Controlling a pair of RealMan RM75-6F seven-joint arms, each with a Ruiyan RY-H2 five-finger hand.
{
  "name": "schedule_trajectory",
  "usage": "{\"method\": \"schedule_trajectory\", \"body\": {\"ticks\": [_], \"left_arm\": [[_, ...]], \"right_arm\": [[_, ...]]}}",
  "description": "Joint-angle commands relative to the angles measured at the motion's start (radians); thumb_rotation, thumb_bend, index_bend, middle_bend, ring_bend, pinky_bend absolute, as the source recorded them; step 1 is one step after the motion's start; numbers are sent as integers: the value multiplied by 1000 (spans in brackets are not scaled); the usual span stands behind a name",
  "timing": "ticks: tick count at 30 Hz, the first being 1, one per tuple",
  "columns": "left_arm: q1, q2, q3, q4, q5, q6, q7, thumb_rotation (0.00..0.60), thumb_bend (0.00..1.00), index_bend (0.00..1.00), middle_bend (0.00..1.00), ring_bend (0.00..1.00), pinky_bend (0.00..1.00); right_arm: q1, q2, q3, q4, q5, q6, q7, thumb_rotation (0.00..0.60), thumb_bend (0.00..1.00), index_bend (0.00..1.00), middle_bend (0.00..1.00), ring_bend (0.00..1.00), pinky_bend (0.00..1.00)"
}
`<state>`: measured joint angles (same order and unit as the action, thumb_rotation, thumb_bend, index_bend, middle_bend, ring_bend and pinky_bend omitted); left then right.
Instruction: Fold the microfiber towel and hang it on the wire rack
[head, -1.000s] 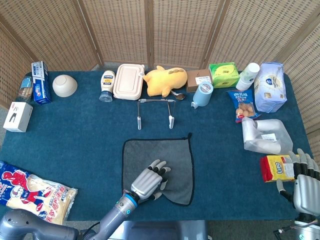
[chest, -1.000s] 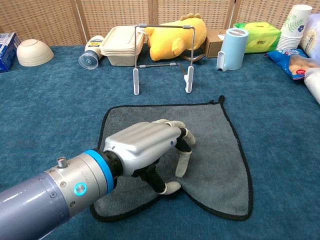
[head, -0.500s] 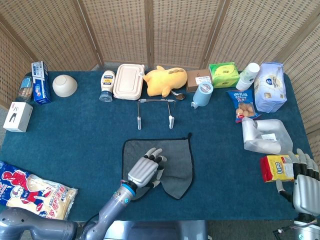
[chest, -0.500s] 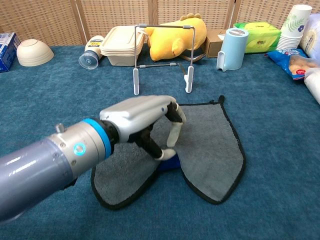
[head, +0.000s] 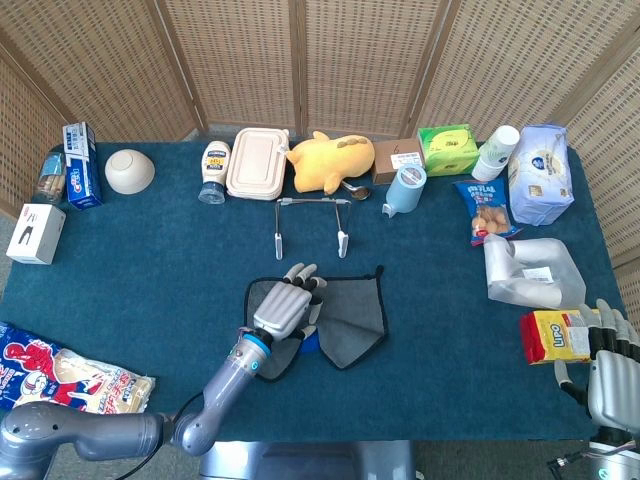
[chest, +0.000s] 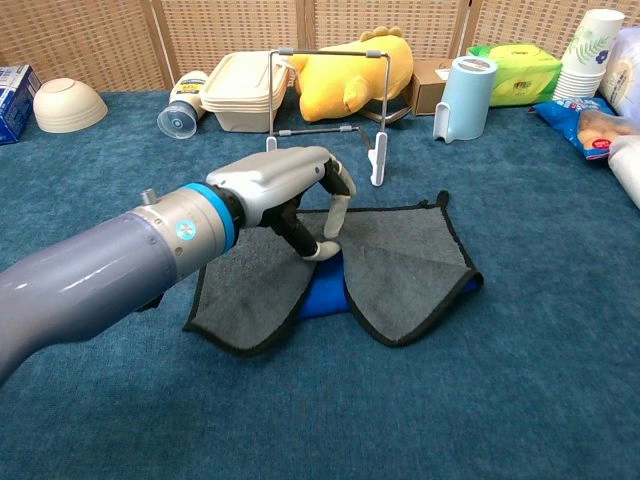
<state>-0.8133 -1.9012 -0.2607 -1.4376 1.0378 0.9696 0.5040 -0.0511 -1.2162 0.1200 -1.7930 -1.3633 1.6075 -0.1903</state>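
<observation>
The grey microfiber towel (head: 352, 312) (chest: 410, 262) with a black hem lies in front of the wire rack (head: 310, 216) (chest: 325, 110). My left hand (head: 284, 306) (chest: 286, 190) pinches the towel's near edge and holds it lifted and drawn back over the middle, so the blue underside (chest: 322, 291) shows. The towel is partly doubled over, with its far right corner loop still flat. The rack stands upright and bare just beyond the towel. My right hand (head: 610, 374) rests at the table's near right corner, fingers apart and holding nothing.
Behind the rack sit a yellow plush (head: 326, 160), a lidded food box (head: 256, 162), a mayonnaise bottle (head: 214, 170) and a blue cup (head: 405, 188). A yellow snack pack (head: 553, 336) and a silver bag (head: 530, 270) lie near my right hand. A noodle bag (head: 70, 385) lies near left.
My left hand closed on the towel's near edge, lifted it and carried it away from me toward the rack, folding the towel over and exposing its blue underside. The right hand stayed still.
</observation>
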Motion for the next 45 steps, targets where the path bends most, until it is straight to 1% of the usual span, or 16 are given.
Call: {"method": "schedule_trajectory", "body": {"ticks": [1, 10, 13, 21, 29, 37, 45], "left_arm": [[-33, -24, -20, 64, 5, -23, -24, 600, 438, 650, 233, 0, 0], [-98, -84, -48, 217, 35, -48, -74, 600, 435, 646, 226, 0, 0], [-111, -97, -53, 248, 39, -53, -90, 600, 434, 645, 222, 0, 0], [-126, -115, -44, 289, 36, -69, -100, 600, 431, 636, 208, 0, 0], [-128, -122, -37, 315, 41, -60, -102, 600, 431, 634, 205, 0, 0], [-141, -128, -47, 349, 37, -69, -111, 600, 432, 627, 203, 0, 0], [-170, -150, -62, 406, 40, -90, -129, 600, 430, 611, 195, 0, 0]], "right_arm": [[0, 0, 1, 1, 2, -1, 0, 600, 313, 100, 34, 0, 0], [-3, -1, 2, 6, 9, 1, 2, 600, 312, 101, 34, 0, 0], [-7, 2, 2, 5, 10, 5, 3, 600, 313, 101, 34, 0, 0], [-11, 3, 1, 7, 11, 7, 7, 600, 314, 101, 34, 0, 0], [-12, 4, 1, 6, 8, 9, 7, 600, 313, 101, 35, 0, 0], [-14, 4, 1, 3, 9, 12, 0, 600, 313, 101, 36, 0, 0], [-19, 6, 1, -5, 10, 19, -10, 600, 312, 101, 37, 0, 0]]}}
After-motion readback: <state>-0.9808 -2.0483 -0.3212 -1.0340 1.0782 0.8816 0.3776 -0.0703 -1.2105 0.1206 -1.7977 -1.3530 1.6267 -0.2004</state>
